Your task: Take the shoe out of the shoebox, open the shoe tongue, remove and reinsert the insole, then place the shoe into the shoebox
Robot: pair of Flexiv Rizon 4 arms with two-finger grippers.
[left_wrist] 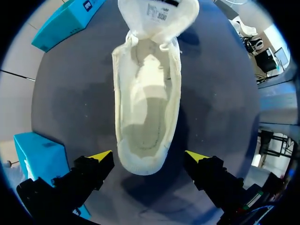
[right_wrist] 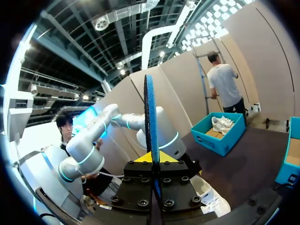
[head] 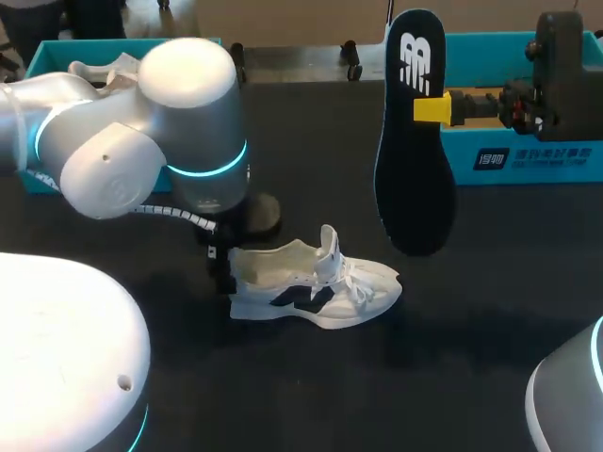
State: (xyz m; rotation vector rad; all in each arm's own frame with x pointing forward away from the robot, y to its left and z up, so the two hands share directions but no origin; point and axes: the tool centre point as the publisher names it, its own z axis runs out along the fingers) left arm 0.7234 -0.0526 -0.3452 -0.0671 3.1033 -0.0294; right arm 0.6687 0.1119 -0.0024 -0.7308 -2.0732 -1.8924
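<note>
Our right gripper is clenched on the dark insole, pinching it at one long edge about mid-length. The insole hangs upright, clear of the tabletop, with its broad end pointing down. The white sneaker stands on the tabletop just to the right of our left gripper. That gripper is released: its yellow tips sit on either side of the heel, each with a gap to the collar. The tongue is pulled up and forward, so the opening is wide and the bare footbed shows. We judge the insole to be light, thin and bendy, likely to flex or buckle if pushed end-on, so it should go in toe-first at a shallow angle. The sneaker looks light with a soft knit upper, and we expect it to skid on the smooth tabletop unless braced. The heel counter between our left fingers is its firmest part and the best place to hold it. A teal shoebox sits beyond our right gripper.
</note>
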